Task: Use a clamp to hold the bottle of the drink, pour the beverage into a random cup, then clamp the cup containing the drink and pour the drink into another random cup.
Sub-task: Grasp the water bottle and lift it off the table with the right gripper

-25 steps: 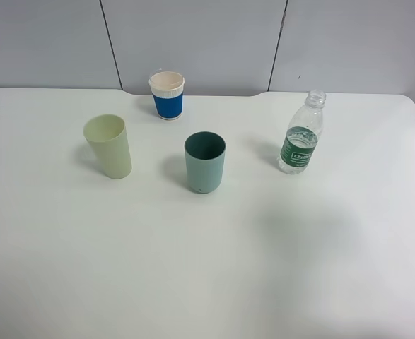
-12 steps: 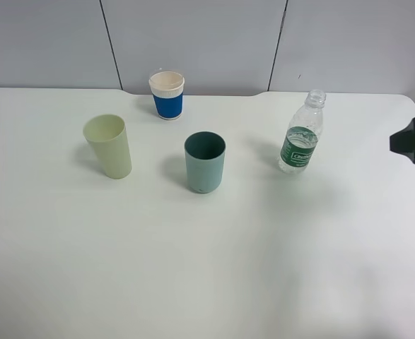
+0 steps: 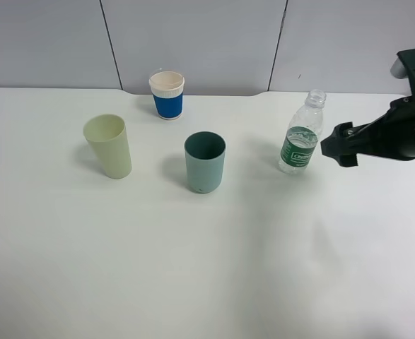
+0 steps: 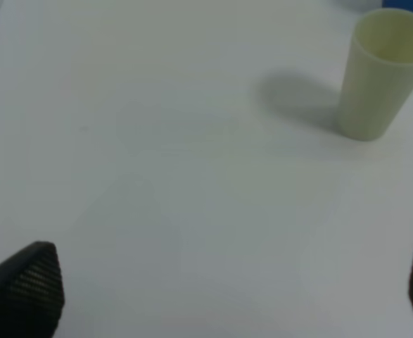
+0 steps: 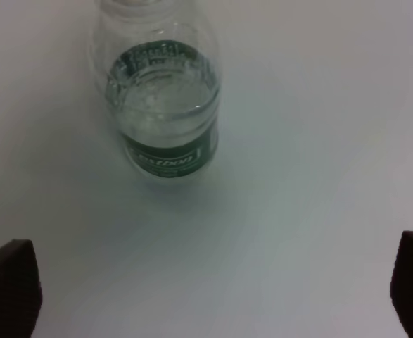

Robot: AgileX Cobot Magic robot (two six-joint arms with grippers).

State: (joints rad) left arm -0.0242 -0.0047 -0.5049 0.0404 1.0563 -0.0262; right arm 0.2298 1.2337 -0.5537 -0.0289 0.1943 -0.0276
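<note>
Pale-green plastic tumbler [image 3: 108, 146] stood upright, furthest left on white table [image 3: 193, 282]. L gripper [image 4: 224, 292], seen in wrist view only, had fingers spread wide, holding nothing. Blue paper cup w/ white rim [image 3: 167, 94] sat at back; teal plastic cup [image 3: 205, 162] near centre. Clear plastic bottle w/ green label [image 3: 301, 134] stood upright right of centre, part-filled. R gripper [image 3: 339, 145] hovered just beside it, fingers wide apart, empty, not touching.

The high camera looks down over the whole worktop [image 3: 193, 268] toward its far edge. Both wrist cameras look down from close by: the left shares the pale cup [image 4: 380, 77], the right the bottle [image 5: 162, 105].
</note>
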